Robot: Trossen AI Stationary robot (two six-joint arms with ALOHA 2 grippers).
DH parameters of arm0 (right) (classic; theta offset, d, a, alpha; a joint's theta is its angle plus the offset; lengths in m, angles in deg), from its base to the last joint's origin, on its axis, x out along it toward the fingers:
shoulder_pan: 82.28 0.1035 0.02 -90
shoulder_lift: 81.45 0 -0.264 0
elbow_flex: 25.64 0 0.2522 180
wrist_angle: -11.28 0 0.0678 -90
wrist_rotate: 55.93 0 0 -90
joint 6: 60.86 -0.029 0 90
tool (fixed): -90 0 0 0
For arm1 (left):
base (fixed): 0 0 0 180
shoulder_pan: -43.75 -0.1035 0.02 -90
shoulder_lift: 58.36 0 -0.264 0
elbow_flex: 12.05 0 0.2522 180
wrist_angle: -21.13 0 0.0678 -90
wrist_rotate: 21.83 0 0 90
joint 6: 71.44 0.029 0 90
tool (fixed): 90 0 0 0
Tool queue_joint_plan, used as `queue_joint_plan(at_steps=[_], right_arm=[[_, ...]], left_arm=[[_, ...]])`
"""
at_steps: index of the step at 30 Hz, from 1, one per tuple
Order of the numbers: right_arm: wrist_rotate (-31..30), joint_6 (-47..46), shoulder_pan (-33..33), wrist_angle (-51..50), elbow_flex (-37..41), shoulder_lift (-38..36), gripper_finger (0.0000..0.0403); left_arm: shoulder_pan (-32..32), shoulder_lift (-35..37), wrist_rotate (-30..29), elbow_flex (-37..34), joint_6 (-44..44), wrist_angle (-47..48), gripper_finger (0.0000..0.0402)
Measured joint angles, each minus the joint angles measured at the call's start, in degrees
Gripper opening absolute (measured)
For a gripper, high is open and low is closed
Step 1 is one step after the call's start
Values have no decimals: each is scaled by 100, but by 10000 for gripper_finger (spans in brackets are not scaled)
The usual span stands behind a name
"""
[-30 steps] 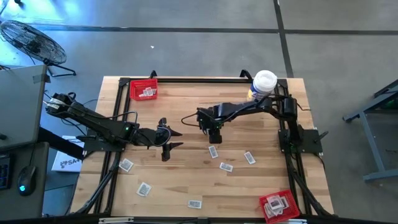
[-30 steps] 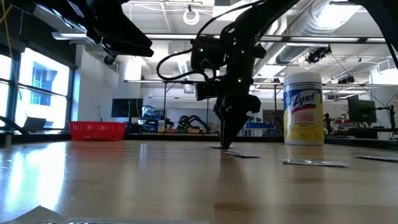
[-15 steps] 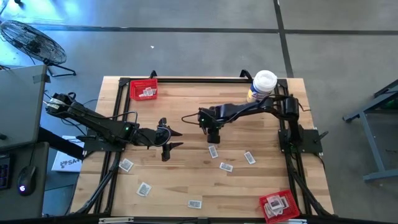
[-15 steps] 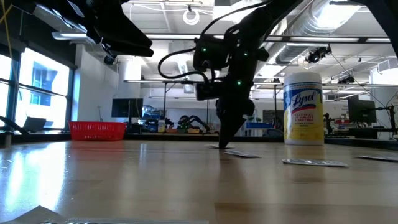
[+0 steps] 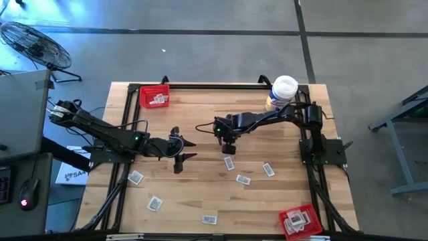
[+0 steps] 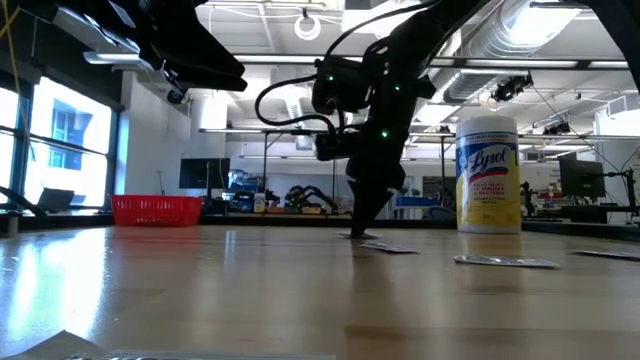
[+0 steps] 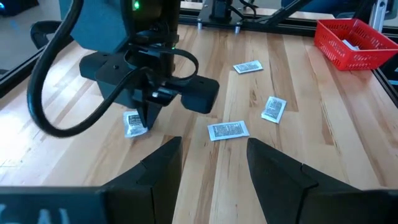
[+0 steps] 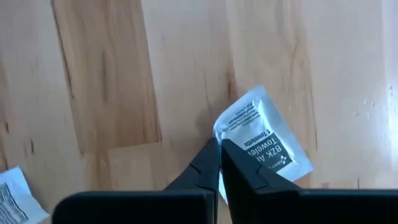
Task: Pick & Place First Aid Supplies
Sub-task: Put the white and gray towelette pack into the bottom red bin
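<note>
Right wrist view: right hand (image 8: 219, 163) clenched, seemingly pinching packet (image 8: 264, 140) | unclear overhead

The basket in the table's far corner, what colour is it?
The basket is bright red, with white packets inside. The high view shows it best.

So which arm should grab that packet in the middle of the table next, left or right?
Right. The right gripper is already down at the middle packet, its fingers shut at the packet's edge. The left gripper hovers open, off to the side, with no packet between its fingers.
</note>
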Motion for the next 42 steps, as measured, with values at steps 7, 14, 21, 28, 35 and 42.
queue_joint_plan(at_steps=[7, 14, 21, 28, 35, 42], right_arm=[[265, -853, 530, -992, -380, -618, 3], [1103, -2710, 1795, -2017, -430, -1863, 2], [1036, -5633, 3792, -2342, -438, -2681, 2], [1233, -8214, 5444, -2092, -105, -2649, 8], [1186, -9816, 6426, -1061, 861, -2654, 4], [1647, -10302, 6560, -36, 1674, -2654, 15]], left_arm=[[0, 0, 0, 0, 0, -1, 179], [0, 0, 0, 0, 0, 6, 179], [0, 0, 1, 0, 0, -2, 179], [0, 0, 2, 0, 0, 1, 179], [0, 0, 0, 0, 0, 1, 179], [0, 0, 0, 0, 0, 1, 179]])
